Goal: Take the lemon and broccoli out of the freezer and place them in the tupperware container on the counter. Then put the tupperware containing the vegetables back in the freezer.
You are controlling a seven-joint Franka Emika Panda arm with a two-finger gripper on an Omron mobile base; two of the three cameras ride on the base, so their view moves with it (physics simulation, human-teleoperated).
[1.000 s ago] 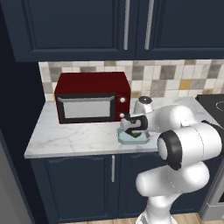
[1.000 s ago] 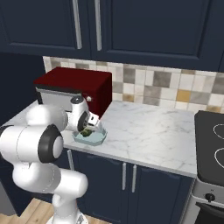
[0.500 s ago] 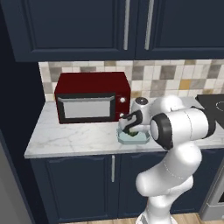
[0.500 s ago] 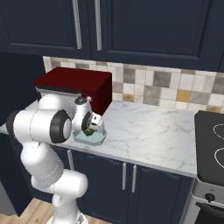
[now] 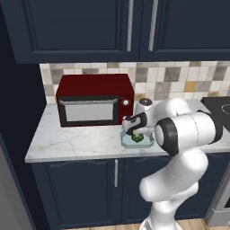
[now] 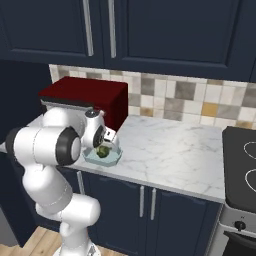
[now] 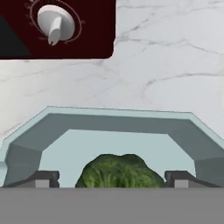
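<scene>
- No words or labels can be read on anything; the red microwave (image 5: pixel 95 99) has just two white knobs (image 7: pixel 53 22) on its dark front.
- The tupperware container (image 7: pixel 118 124) sits on the counter (image 6: pixel 170 152), near the front edge and just beside the microwave's knob end.
- The broccoli (image 7: pixel 119 171) lies inside the container, on its pale floor.
- The gripper (image 7: pixel 113 178) hangs low over the container. Its jaws are wide apart, one fingertip (image 7: pixel 43 178) on each side of the broccoli, not squeezing it.
- From the right base view the broccoli (image 6: pixel 103 150) shows as a green lump in the tray (image 6: pixel 112 158), next to the white arm.
- The counter is bare marble to the right of the container, up to the stove (image 6: pixel 241 162).
- There is bare counter to the left too, in front of the microwave.
- Dark blue cupboards (image 5: pixel 130 27) hang above.
</scene>
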